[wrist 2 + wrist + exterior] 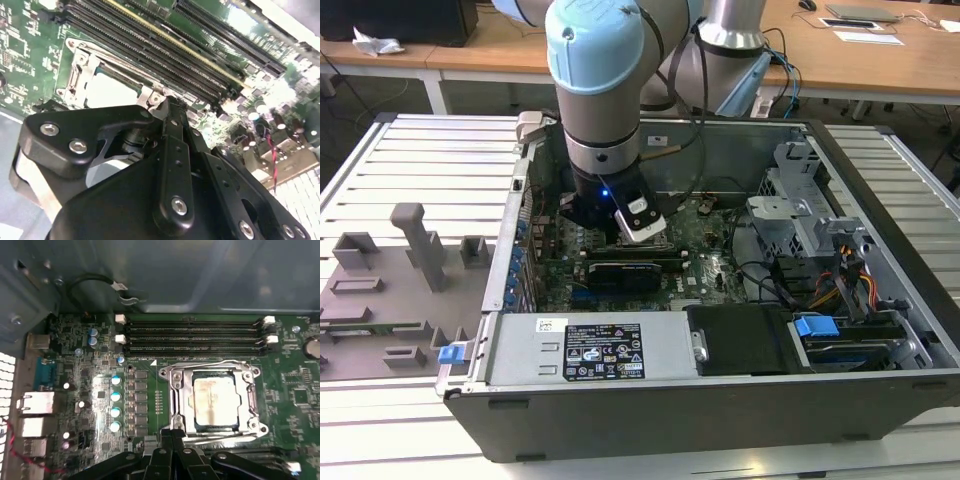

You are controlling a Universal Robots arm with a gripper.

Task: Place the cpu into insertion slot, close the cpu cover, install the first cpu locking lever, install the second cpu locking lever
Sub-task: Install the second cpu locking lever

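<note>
While the cpu (214, 401) sits under the closed cpu cover (176, 399), our tool (170, 434), pinched together & empty, meets stiff, springy lever wire.

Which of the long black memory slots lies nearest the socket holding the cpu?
The memory slot bordering the cpu cover in the first wrist view; the other slots lie beyond it, toward the grey case wall.

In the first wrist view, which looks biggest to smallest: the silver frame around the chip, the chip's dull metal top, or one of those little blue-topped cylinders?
1. Thin silver metal square cpu cover, the frame.
2. Dull silver-grey square cpu, showing inside the frame's window.
3. One small blue-topped cylinder, clearly the smallest.
</note>
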